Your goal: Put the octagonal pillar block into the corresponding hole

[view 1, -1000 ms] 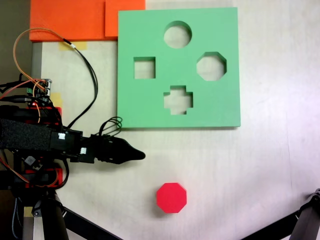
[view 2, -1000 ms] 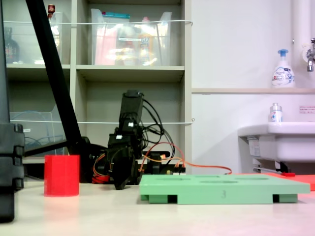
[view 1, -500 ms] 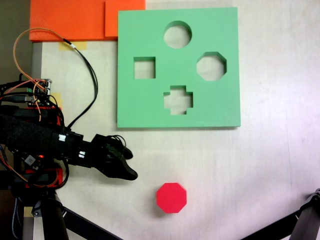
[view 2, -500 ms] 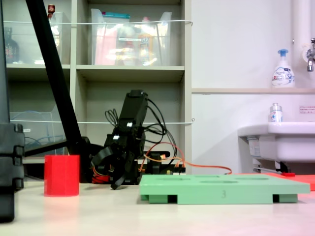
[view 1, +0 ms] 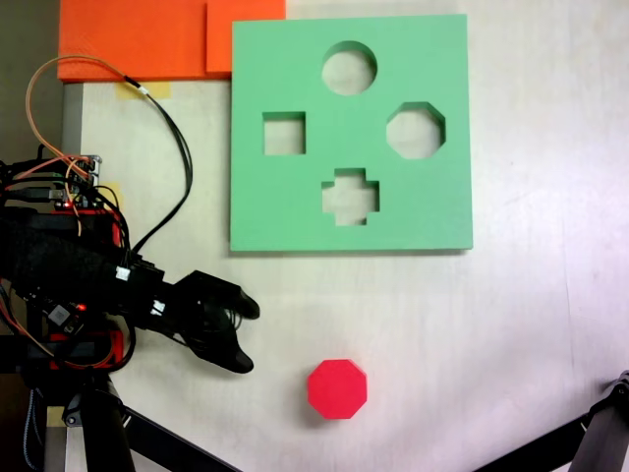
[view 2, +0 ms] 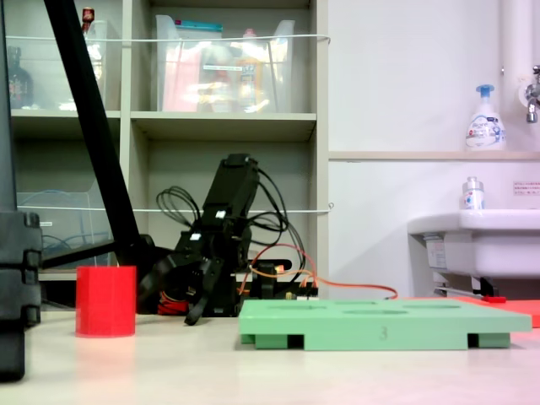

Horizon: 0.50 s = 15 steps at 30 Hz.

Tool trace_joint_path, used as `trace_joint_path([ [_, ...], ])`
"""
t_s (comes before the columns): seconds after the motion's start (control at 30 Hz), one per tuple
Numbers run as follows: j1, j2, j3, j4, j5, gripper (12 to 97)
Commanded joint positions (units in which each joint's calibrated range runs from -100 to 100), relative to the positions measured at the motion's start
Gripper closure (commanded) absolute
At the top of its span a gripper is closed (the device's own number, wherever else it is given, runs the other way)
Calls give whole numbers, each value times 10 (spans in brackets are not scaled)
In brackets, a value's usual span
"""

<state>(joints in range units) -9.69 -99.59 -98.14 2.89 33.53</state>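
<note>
The red octagonal pillar block (view 1: 337,388) stands on the pale table below the green foam board (view 1: 295,211); from the side it is a red pillar (view 2: 105,301) left of the arm. The octagonal hole (view 1: 416,130) lies in the board's right part, with nothing in it. My gripper (view 1: 248,335) is open, its two black fingers spread, tips a short way left of the block and slightly above it in the picture. In a fixed view the gripper (view 2: 170,295) hangs low over the table between the block and the board (view 2: 384,325).
The board also has a round cutout (view 1: 349,67), a square cutout (view 1: 284,134) and a cross cutout (view 1: 351,196). Orange foam sheets (view 1: 147,37) lie at the top left. Wires (view 1: 167,123) loop beside the arm's base. Black tripod legs (view 1: 590,442) cross the lower corners.
The gripper has swung from beside the board's lower edge toward the red block and has stayed part open. Block and board have not moved.
</note>
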Motion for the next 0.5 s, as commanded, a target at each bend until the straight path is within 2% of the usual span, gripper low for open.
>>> trace_joint_path([
  [0.0,-3,-4,65,-175,52,595],
  [0.07,-1,-4,231,-410,92,597],
  [0.1,-1,-4,278,-463,99,600],
  [0.47,-2,129,654,-803,104,634],
])
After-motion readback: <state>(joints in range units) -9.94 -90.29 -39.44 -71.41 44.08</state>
